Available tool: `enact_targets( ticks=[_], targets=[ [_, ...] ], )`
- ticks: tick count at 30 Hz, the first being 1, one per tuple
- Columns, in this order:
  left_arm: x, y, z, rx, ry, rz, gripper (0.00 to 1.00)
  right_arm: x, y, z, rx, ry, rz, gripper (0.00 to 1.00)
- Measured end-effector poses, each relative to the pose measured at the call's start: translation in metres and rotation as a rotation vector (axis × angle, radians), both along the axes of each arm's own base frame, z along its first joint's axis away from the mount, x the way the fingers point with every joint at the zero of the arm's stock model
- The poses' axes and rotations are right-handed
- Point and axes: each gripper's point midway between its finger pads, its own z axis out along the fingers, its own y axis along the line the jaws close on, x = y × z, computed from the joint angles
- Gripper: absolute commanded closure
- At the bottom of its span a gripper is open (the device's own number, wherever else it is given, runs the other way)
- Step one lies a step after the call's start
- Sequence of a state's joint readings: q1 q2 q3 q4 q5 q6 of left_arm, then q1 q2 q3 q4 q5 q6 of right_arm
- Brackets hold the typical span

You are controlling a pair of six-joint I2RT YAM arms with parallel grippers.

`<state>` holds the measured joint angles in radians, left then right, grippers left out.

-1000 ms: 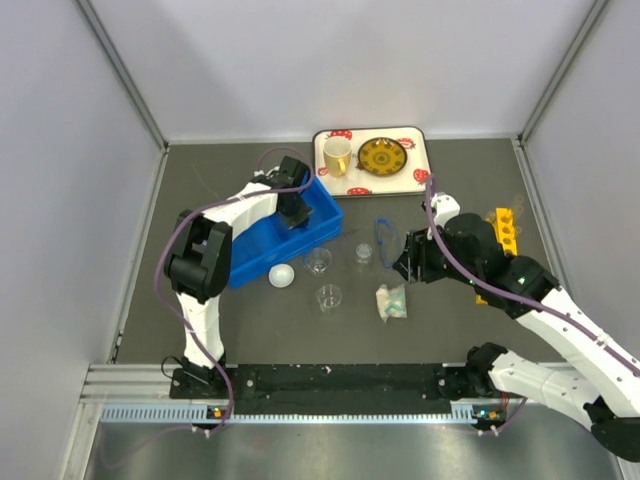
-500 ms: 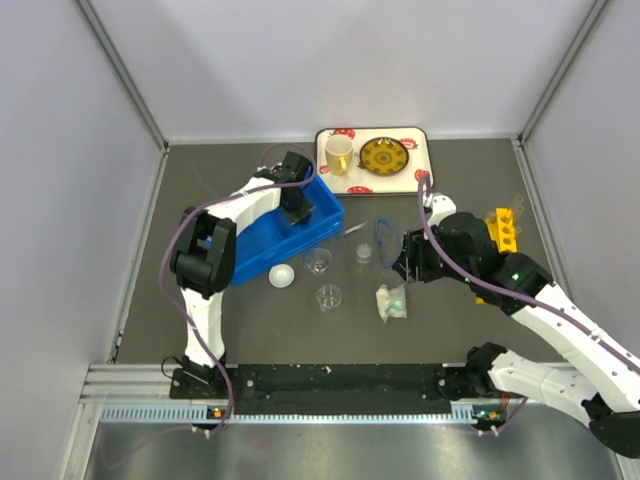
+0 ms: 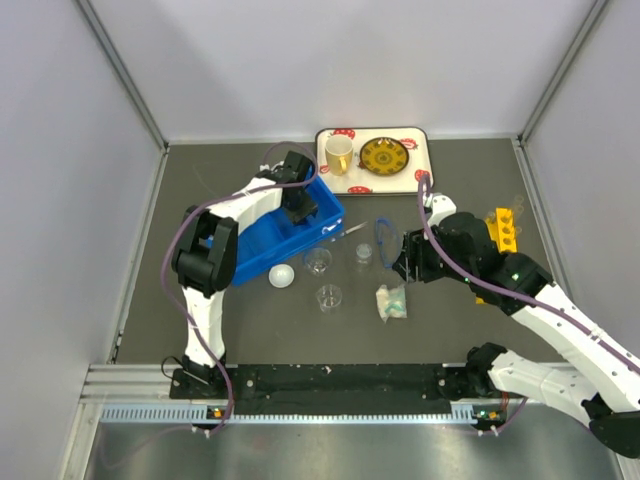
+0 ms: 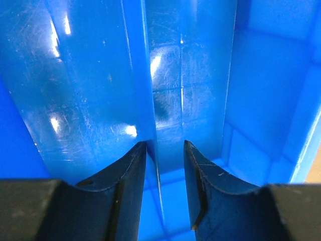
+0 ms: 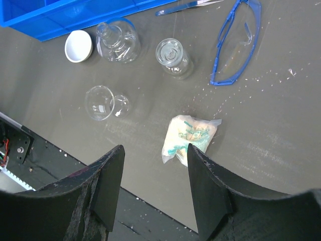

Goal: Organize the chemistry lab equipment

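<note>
The table [image 3: 250, 330] carries everything. The blue bin [image 3: 255, 258] sits left of centre. My left hand [image 4: 165, 145] is low inside it, fingers parted a little, a thin blue ridge of the bin running between them; I see nothing pinched.

The white tray [image 3: 418, 180] at the far edge is not my concern. The goggles [image 5: 234, 40] lie right of the bin, lenses down. Three beakers [image 5: 118, 40] [image 5: 173, 55] [image 5: 105, 103] stand apart from one another between bin and goggles. The packet [image 5: 189, 138] lies nearest, directly below my right hand [image 5: 154, 150], which hovers spread and empty. The dome [image 5: 78, 46] sits just beside the bin's near wall. One scalpel [image 5: 185, 7] lies by the bin's right corner.

Judgement: sorting is at an early stage, with most items outside the bin. The next move calls for my left hand to close on the bin's ridge, and my right to stay where it is. There is open table around the packet; the beakers crowd the path to the bin.
</note>
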<state>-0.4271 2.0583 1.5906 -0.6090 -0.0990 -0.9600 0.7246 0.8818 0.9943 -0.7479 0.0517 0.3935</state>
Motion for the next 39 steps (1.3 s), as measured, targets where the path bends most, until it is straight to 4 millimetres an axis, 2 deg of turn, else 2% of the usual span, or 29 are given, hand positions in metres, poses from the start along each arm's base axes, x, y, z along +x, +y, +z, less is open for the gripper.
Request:
enact_targets(
  ticks=[4,7,12,18,23,25,28,31,35,39],
  targets=[
    [0.004,0.001,0.0,0.008,-0.029,-0.005,0.39,0.0,0.0,0.0,0.001,0.0,0.0,0.46],
    [0.0,0.007,0.001,0.028,-0.033,-0.011,0.31,0.0,0.0,0.0,0.001,0.0,0.0,0.46],
    [-0.001,0.013,0.013,0.061,-0.062,-0.033,0.22,0.0,0.0,0.0,0.001,0.001,0.0,0.46],
    [-0.005,0.027,0.051,0.121,-0.122,-0.07,0.18,0.001,0.001,-0.002,-0.006,0.007,0.0,0.46],
    [-0.017,0.039,0.094,0.164,-0.193,-0.135,0.16,0.004,0.003,-0.011,-0.031,0.03,-0.003,0.44],
    [-0.026,0.039,0.115,0.164,-0.225,-0.189,0.07,0.006,0.003,-0.014,-0.042,0.039,-0.005,0.42],
    [-0.044,0.032,0.139,0.165,-0.263,-0.287,0.05,0.007,0.003,-0.018,-0.056,0.042,-0.006,0.41],
    [-0.071,0.014,0.155,0.171,-0.292,-0.419,0.04,0.008,0.002,-0.022,-0.065,0.045,-0.011,0.41],
    [-0.107,-0.011,0.157,0.182,-0.296,-0.588,0.01,0.007,-0.001,-0.028,-0.078,0.053,-0.02,0.4],
    [-0.132,-0.024,0.136,0.208,-0.255,-0.734,0.01,0.004,-0.006,-0.033,-0.085,0.062,-0.033,0.4]
  ],
)
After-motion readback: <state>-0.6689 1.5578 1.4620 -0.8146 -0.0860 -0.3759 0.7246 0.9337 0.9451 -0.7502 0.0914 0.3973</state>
